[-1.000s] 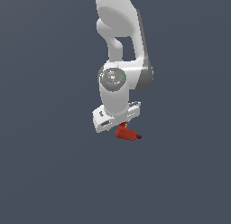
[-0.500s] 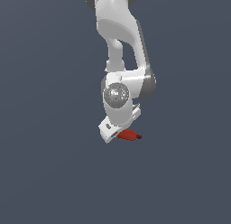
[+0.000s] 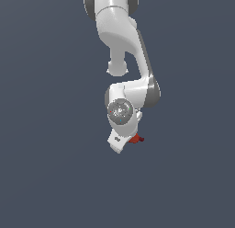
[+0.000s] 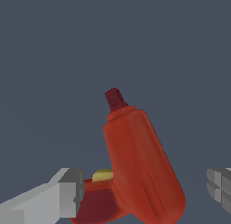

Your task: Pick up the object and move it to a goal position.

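Swinging round is what your arm [image 3: 124,43] has done over the last second: in the exterior view the wrist has rolled, so the round joint face points more at the camera and the white hand body slants down toward that view's left. Your gripper [image 3: 132,139] has tilted with it, and it sits a little lower in the picture than a second ago.

Look next at the object [image 3: 136,139]. It showed clearly below the hand a second ago; now only a small red sliver peeks out on the exterior view's right, tucked against the hand. In the wrist view the object [image 4: 137,166] fills the space between the fingers [image 4: 67,193], dark tip pointing away. One finger touches its dark base; the other stands apart from its body, so the fingers are spread, not clamped.

Judge the grasp as not yet made: close before you lift toward the goal.
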